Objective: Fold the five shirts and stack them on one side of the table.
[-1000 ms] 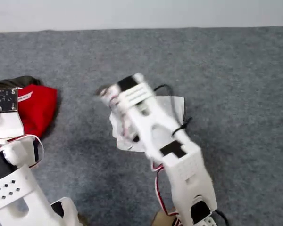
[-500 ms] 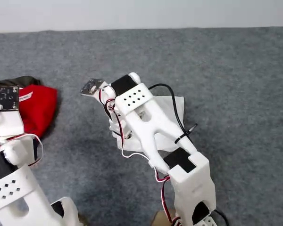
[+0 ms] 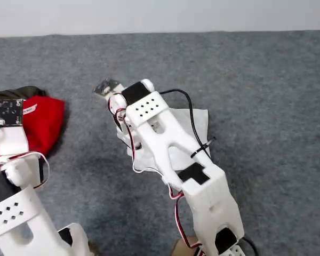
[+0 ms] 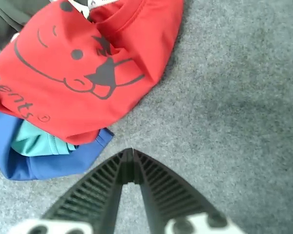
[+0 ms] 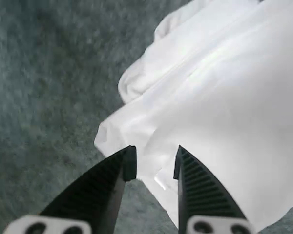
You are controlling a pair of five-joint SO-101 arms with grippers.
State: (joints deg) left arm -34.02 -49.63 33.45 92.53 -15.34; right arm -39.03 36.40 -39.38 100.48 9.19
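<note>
A white shirt [image 3: 196, 121] lies crumpled mid-table, largely covered by my right arm [image 3: 165, 140]. In the right wrist view my right gripper [image 5: 154, 163] hangs open just above the white shirt [image 5: 219, 97], at its rumpled edge beside bare carpet; nothing is between its fingers. At the table's left edge lies a pile: a red shirt [image 3: 45, 124] with a dark cartoon print [image 4: 83, 68] on top, a blue shirt [image 4: 44, 163] and a teal one [image 4: 36, 145] under it, a dark one [image 3: 22, 92] behind. My left gripper [image 4: 132, 168] is shut and empty over carpet, beside the pile.
Grey carpet [image 3: 266, 90] covers the table up to a pale wall at the back. My left arm [image 3: 13, 176] stands at the front left, by the pile. Open carpet stretches across the right half and the far side.
My right arm has swung and turned its wrist over the white shirt, its head shifting a little toward the far left. The left arm and the pile have not moved.
</note>
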